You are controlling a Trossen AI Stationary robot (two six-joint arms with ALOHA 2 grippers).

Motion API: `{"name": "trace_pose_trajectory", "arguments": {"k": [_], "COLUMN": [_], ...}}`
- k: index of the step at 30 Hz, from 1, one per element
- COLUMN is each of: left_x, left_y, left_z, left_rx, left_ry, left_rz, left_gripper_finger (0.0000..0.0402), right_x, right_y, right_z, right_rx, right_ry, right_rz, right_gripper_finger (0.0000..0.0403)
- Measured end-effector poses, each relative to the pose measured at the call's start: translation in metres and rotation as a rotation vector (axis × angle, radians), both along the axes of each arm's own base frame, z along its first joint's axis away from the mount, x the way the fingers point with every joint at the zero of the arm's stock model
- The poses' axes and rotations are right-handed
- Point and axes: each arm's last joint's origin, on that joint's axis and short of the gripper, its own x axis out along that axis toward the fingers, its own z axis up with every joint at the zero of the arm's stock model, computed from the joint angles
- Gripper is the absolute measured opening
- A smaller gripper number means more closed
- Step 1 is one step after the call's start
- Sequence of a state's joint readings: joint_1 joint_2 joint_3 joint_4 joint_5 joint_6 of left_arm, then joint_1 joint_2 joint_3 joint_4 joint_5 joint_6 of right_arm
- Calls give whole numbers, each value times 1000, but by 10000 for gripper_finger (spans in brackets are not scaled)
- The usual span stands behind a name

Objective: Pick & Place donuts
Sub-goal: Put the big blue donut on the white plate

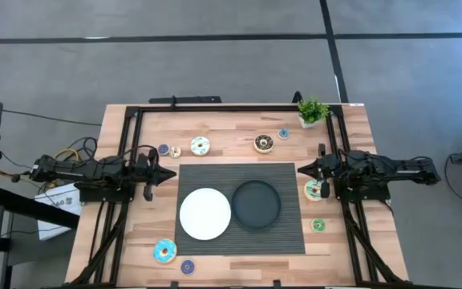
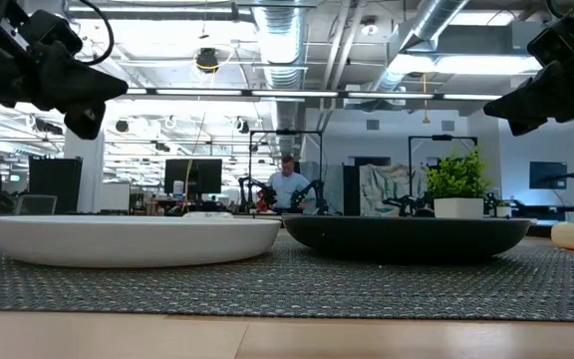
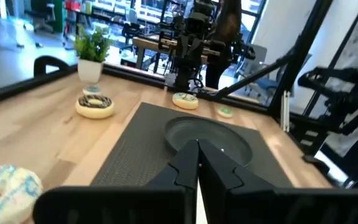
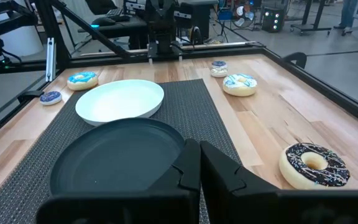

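Left gripper [image 1: 169, 172] closed, empty, right gripper [image 1: 301, 169] likewise, people [image 2: 288, 186] only in background.

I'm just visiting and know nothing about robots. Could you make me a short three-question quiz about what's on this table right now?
1. True or false: a donut already lies on the white plate.
2. Which stands at the table's far corner, by the right arm? A) a cup B) a potted plant C) a lamp
3. Fill in: the chocolate donut lies on the bare ____, off the mat.

Key
1. False: both it and the black plate hold nothing.
2. B
3. Wood. The left gripper and right gripper hang shut at the mat's two sides.
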State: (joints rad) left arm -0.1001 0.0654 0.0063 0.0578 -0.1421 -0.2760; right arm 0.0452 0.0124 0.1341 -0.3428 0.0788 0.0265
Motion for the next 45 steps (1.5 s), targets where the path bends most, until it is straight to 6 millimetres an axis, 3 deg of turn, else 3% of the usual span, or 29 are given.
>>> {"name": "trace_pose_trajectory", "arguments": {"k": [14,18,22,26,36,45], "left_x": [0,-2,-4,2,54,110], "left_y": [-2,-1,2,4,-10,-49], "left_z": [0,5,29,55,120,146], "left_rx": [-28,52,164,147,234,310], "left_ry": [13,130,210,260,483,616], "left_rz": [-71,-46,38,138,262,161], "left_gripper_finger": [0,0,0,0,0,0], "right_x": [0,0,0,0,0,0], "right_y": [0,0,0,0,0,0], "right_z": [0,0,0,0,0,0], "right_rx": [0,0,0,0,0,0], "right_ry": [0,0,0,1,0,0], "right_rz": [0,0,0,0,0,0], "right_gripper_finger": [0,0,0,0,0,0]}}
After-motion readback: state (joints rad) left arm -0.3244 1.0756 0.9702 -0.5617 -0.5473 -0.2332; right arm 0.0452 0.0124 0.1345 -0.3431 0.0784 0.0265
